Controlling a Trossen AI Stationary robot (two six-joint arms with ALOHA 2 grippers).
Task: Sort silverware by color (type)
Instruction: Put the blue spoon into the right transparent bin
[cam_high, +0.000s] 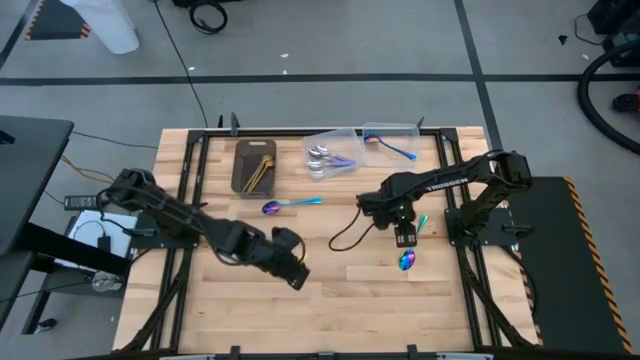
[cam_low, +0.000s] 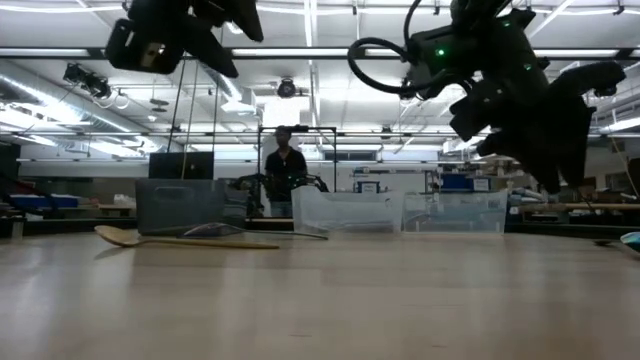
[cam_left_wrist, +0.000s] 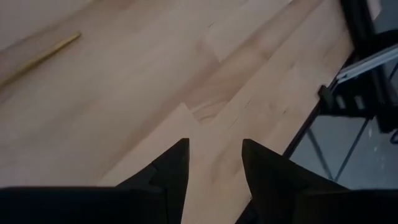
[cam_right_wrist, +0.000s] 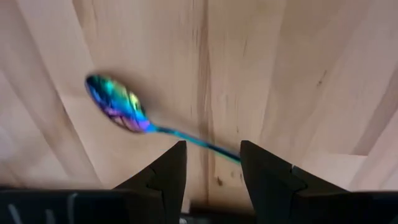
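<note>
on our right arm we find readable writing. our dark rectangular tray (cam_high: 252, 167) holds slim gold spoons (cam_high: 264, 172); one clear plastic container (cam_high: 331, 152) holds shiny silver spoons (cam_high: 319, 158). our right gripper (cam_high: 405, 238) hangs open over an iridescent rainbow spoon (cam_right_wrist: 127, 109) on the wooden surface (cam_high: 350, 290); our left gripper (cam_high: 298, 278) is open, empty.

My arms are dark, jointed metal; a black cable loops off my right one, green lights glow there, and my fingers (cam_right_wrist: 171, 174) look like matte black wedges, possibly plastic.
</note>
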